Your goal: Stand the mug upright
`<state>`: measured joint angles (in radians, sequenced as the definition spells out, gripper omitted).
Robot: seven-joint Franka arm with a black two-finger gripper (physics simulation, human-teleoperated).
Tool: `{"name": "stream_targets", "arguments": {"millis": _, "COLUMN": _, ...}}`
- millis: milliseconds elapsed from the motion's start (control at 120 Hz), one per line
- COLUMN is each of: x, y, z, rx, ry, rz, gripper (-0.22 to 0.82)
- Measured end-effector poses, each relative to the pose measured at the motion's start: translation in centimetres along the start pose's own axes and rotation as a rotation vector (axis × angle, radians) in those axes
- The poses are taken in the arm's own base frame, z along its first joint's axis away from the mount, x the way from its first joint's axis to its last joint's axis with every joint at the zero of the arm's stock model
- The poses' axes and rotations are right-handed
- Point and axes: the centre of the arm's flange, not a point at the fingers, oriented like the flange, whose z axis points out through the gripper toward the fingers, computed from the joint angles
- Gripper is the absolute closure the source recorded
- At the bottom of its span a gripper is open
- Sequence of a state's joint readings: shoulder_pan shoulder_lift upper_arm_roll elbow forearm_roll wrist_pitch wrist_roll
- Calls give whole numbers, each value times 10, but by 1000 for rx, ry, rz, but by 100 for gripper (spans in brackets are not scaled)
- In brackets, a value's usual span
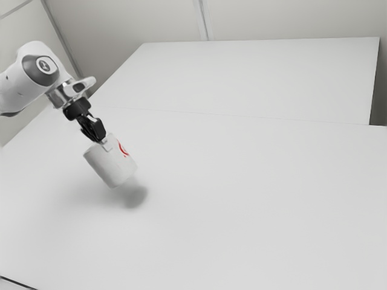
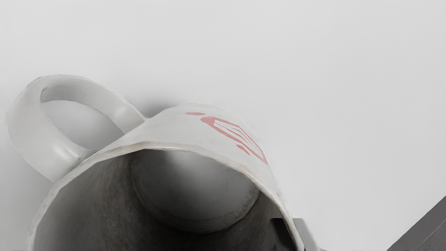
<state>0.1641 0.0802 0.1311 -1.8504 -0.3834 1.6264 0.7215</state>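
Pinching, nearest the camera in the wrist view, with slim dark fingers (image 2: 302, 230), one inside the mouth and one against the outer wall, closed on the thin, slightly stained rim (image 2: 153, 144); probably gripped there to leave the base free for landing.

Hanging from that pinch, the white, cylindrical, ceramic-looking mug (image 1: 112, 164), tilted rather than upright: in the exterior view, mouth toward ten o'clock, base toward five. Printed in red on its side, a mark (image 2: 240, 139); set round the rim, apart from the pinch, a curved white handle (image 2: 26, 129), clear of the fingers.

Beneath, toward five o'clock from the mug, a soft grey shadow (image 1: 134, 196) on the smooth, pale grey tabletop (image 1: 242, 211), detached enough to suggest a mug held in the air. Reaching in from ten o'clock, the glossy white, jointed arm (image 1: 21, 90).

To finish upright, likely needing the mouth turned to twelve and the base flat before any release. Held by one edge only, so possibly prone to swivel if tipped briskly or landed on the base's corner.
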Motion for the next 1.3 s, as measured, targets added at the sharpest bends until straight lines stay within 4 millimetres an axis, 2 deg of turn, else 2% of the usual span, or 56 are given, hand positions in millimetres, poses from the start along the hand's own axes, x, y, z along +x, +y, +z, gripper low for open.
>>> {"name": "stream_targets", "arguments": {"millis": 125, "x": 27, "y": 34, "z": 7, "rx": 160, "ry": -40, "rz": 42, "gripper": 79}}
{"name": "stream_targets", "arguments": {"millis": 275, "x": 42, "y": 52, "z": 13, "rx": 309, "ry": -50, "rz": 52, "gripper": 79}}
{"name": "stream_targets", "arguments": {"millis": 433, "x": 43, "y": 43, "z": 32, "rx": 393, "ry": -46, "rz": 16, "gripper": 79}}
{"name": "stream_targets", "arguments": {"millis": 592, "x": 38, "y": 31, "z": 65, "rx": 429, "ry": -31, "rz": -19, "gripper": 79}}
{"name": "stream_targets", "arguments": {"millis": 850, "x": 40, "y": 27, "z": 89, "rx": 450, "ry": 3, "rz": -57, "gripper": 77}}
{"name": "stream_targets", "arguments": {"millis": 950, "x": 38, "y": 23, "z": 95, "rx": 448, "ry": 8, "rz": -79, "gripper": 65}}
{"name": "stream_targets", "arguments": {"millis": 1058, "x": 39, "y": 25, "z": 96, "rx": 450, "ry": 20, "rz": -89, "gripper": 41}}
{"name": "stream_targets", "arguments": {"millis": 1142, "x": 41, "y": 35, "z": 92, "rx": 457, "ry": 38, "rz": -84, "gripper": 28}}
{"name": "stream_targets", "arguments": {"millis": 1225, "x": 45, "y": 53, "z": 79, "rx": 467, "ry": 68, "rz": -69, "gripper": 19}}
{"name": "stream_targets", "arguments": {"millis": 1300, "x": 56, "y": 74, "z": 52, "rx": 479, "ry": 110, "rz": -52, "gripper": 13}}
